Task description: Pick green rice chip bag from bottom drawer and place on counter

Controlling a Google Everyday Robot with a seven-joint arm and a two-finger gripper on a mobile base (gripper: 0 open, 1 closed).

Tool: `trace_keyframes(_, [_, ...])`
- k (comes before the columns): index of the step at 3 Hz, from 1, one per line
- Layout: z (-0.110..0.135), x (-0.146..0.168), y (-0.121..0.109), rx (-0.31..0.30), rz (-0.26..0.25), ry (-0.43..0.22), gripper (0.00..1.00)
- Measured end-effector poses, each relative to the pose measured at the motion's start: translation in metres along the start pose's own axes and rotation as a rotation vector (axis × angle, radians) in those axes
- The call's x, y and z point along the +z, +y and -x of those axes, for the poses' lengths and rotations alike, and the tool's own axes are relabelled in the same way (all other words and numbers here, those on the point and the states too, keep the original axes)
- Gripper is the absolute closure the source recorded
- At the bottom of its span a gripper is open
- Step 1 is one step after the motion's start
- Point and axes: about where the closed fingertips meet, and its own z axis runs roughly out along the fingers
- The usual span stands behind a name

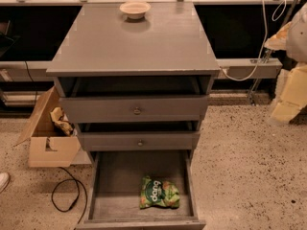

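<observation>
On the floor of the open bottom drawer (115, 186), the bag (159, 193) flat, toward the front right, white lettering up. Above it, two shallower drawers (136, 110) pulled out a little. On the counter (139, 42), a cream bowl (135, 9) near the back edge. Cardboard box (48, 143) on the ground at left. Right gripper in view at the right edge, jaws open.

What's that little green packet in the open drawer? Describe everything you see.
The small crinkly light-green snack bag bears a dark green round patch with white "dang" lettering and orange-yellow accents. It lies flat on the grey wooden floor of the open bottom drawer, right of centre, near the front, touching only that floor. The right gripper is in view at the right edge.
</observation>
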Motion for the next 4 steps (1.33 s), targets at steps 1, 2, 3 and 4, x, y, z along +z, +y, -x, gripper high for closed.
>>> trace_keyframes(1, [0.0,0.0,0.0,0.0,0.0,0.0,0.0])
trace_keyframes(2, [0.0,0.002,0.001,0.006,0.0,-0.012,0.0])
trace_keyframes(3, [-0.003,0.038,0.01,0.053,0.048,-0.087,0.0])
trace_keyframes(4, [0.003,0.117,0.029,0.147,0.122,-0.256,0.0])
